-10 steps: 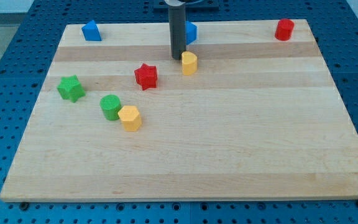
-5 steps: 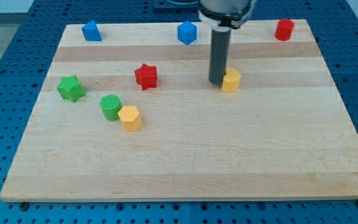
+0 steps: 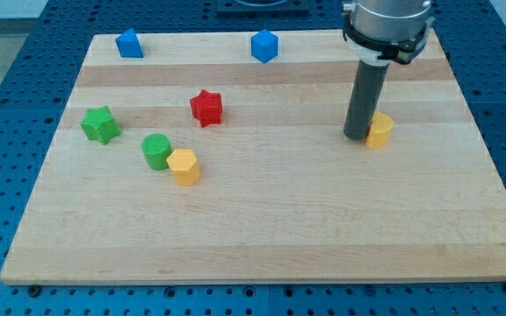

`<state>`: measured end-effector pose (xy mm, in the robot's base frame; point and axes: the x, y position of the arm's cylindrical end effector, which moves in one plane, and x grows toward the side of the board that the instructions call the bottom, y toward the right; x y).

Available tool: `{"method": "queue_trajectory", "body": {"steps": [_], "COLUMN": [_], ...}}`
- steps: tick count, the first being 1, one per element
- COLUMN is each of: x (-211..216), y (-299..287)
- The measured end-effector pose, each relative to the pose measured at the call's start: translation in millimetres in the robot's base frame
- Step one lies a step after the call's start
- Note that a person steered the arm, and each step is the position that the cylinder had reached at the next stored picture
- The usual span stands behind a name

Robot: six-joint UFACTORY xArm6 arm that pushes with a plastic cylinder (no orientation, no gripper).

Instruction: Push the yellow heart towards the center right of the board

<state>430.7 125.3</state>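
**Camera view: tip pressed to the yellow heart at the board's right**

Camera view shows my tip [image 3: 356, 138], the lower end of the straight dark rod, standing on the pale wooden board [image 3: 262, 237]. It touches the small yellow heart-shaped block [image 3: 379, 130] on that block's left side. The rod has no jaws and grips nothing; it only leans against the block's side.

Taking the yellow heart-shaped block as the landmark: it lies toward the view's right of the board, about midway between the board's top and bottom edges. The red star-shaped block [image 3: 206, 107] lies well apart to its left and slightly nearer the view's top. The blue cube-like block [image 3: 264, 46] sits up and to the left of it, near the board's top edge. The second blue block [image 3: 129, 43] is far to the upper left, at the board's top left corner; its shape is hard to make out. The green star-shaped block [image 3: 100, 124] is far to the left, near the left edge. The green round block [image 3: 156, 151] and the yellow hexagonal block [image 3: 184, 166] lie to the left and lower, touching each other.
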Motion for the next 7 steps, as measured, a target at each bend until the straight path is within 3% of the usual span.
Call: {"method": "queue_trajectory", "body": {"steps": [7], "x": [7.9], "y": [54.6]}}
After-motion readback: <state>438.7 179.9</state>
